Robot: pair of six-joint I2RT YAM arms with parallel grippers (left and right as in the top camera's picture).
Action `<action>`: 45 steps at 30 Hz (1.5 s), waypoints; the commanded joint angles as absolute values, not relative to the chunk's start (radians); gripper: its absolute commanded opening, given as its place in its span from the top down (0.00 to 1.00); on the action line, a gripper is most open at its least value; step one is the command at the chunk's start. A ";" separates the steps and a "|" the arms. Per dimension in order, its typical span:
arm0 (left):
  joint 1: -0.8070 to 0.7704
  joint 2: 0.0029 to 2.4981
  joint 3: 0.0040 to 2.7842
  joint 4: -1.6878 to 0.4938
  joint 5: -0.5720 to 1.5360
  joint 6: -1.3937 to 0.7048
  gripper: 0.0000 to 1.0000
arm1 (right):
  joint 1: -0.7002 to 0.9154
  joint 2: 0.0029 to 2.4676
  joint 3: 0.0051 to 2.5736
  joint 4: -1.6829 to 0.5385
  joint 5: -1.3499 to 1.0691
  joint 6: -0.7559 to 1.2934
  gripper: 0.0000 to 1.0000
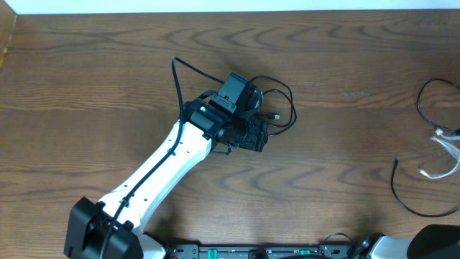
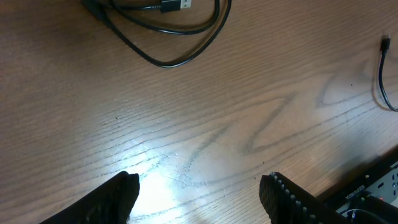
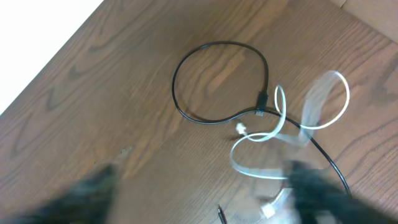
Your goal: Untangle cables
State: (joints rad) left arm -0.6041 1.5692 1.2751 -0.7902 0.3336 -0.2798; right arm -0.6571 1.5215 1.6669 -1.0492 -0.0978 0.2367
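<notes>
Where they cross | black cable (image 3: pixel 175 87) one round loop | white cable (image 3: pixel 277 134) coiled

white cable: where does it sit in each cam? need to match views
Overhead: white cable at the right edge, mid-height, partly cut off.
Left wrist: not in it.
Right wrist: right of centre, looped and partly blurred.
Shared landmark: the black cable loop beside it, seen in the overhead and right wrist views.
</notes>
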 commanded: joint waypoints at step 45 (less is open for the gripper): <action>-0.601 1.570 1.280 -0.696 0.102 -0.268 0.31 | -0.093 1.530 1.311 -1.033 -0.214 0.011 0.05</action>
State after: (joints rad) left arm -0.6041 1.5692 1.2751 -0.7193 0.1558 -0.2798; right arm -0.1162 1.5311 1.3247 -1.0138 -0.3134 0.0170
